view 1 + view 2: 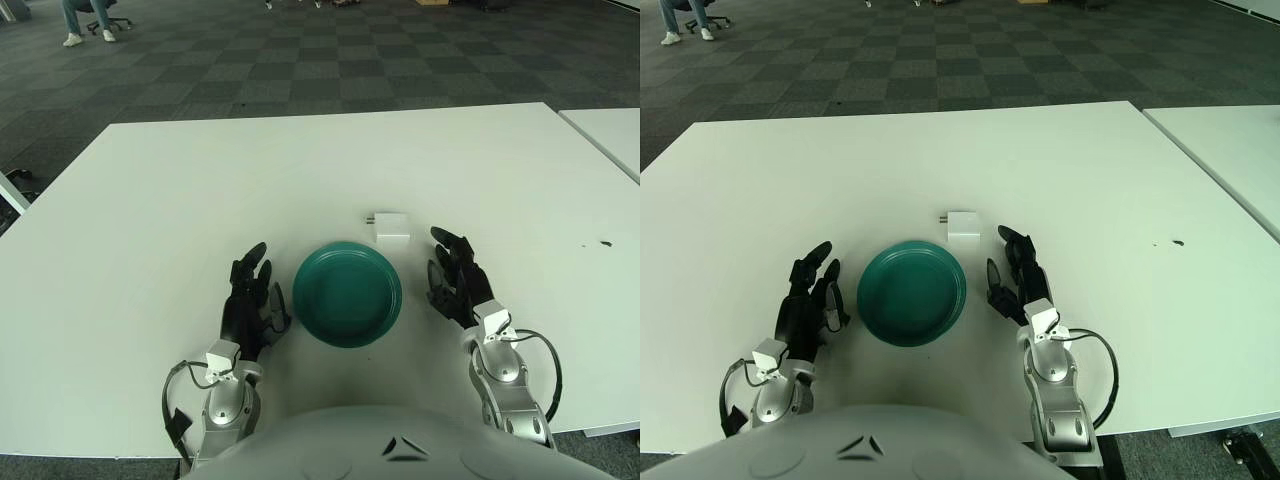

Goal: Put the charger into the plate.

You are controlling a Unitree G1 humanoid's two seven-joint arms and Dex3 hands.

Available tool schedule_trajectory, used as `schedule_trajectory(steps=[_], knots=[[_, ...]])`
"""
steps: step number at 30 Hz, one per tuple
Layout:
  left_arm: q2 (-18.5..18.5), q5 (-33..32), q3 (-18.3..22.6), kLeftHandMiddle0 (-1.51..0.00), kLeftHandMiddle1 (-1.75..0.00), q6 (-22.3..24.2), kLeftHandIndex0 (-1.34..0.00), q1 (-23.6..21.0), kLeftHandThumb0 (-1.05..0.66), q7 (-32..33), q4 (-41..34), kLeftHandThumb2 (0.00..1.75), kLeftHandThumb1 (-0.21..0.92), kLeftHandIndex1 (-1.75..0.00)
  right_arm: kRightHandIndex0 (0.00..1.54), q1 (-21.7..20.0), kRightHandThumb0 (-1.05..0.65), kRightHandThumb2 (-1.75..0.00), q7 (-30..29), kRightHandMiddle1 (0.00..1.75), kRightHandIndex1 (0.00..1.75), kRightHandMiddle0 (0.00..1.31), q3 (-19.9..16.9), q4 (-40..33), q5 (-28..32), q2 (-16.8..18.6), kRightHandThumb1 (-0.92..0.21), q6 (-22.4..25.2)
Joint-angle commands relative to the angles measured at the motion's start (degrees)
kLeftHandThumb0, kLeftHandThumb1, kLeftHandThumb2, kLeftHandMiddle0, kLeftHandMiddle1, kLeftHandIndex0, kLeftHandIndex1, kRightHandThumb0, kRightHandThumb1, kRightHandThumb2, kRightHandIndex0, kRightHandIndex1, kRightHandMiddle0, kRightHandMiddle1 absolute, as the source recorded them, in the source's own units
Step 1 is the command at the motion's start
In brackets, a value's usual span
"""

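A white charger (390, 226) lies flat on the white table, just beyond the far right rim of a teal plate (347, 293). The plate holds nothing. My right hand (456, 274) hovers above the table to the right of the plate, fingers spread and empty, a short way near and right of the charger. My left hand (252, 296) hovers above the table to the left of the plate, fingers relaxed and empty.
A second white table (610, 135) stands to the right, across a narrow gap. A small dark speck (604, 242) marks the table at the right. Dark checkered carpet lies beyond the far edge.
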Motion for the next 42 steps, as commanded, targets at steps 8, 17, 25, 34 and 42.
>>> schedule_trajectory(steps=[8, 17, 25, 34, 42], knots=[[0.3, -0.5, 0.2, -0.38, -0.01, 0.4, -0.01, -0.5, -0.88, -0.9, 3.5, 1.0, 0.92, -0.74, 0.35, -15.2, -0.7, -0.66, -5.8, 0.58, 0.01, 0.0, 1.2, 8.5, -17.5, -11.5, -0.92, -3.4], [0.3, -0.2, 0.3, -0.4, -0.02, -1.0, -0.06, -1.7, -0.91, -0.8, 5.7, 0.99, 0.92, -0.78, 0.31, -23.8, -0.72, -0.58, -10.3, 0.62, 0.0, 0.0, 9.7, 12.3, -34.9, -16.0, -0.92, -4.1], [0.3, 0.7, -0.1, -0.42, -0.03, -2.2, -0.08, -1.9, -0.93, -0.6, 6.3, 0.98, 0.92, -0.81, 0.29, -28.6, -0.67, -0.51, -3.4, 0.65, 0.0, 0.0, 14.8, 15.6, -40.6, -19.0, -0.92, -3.2], [0.1, 1.0, -0.2, -0.45, -0.03, -2.8, -0.07, -2.2, -0.93, -0.4, 6.9, 0.98, 0.92, -0.82, 0.25, -35.3, -0.66, -0.48, 0.1, 0.6, 0.0, 0.0, 19.3, 26.5, -42.3, -21.1, -0.92, -7.2], [-0.1, 1.3, -0.1, -0.45, -0.03, -2.6, -0.06, -2.4, -0.93, -0.2, 7.0, 0.99, 0.92, -0.83, 0.25, -37.9, -0.69, -0.51, 0.1, 0.6, 0.0, 0.0, 21.0, 30.6, -41.9, -21.1, -0.92, -9.1]])
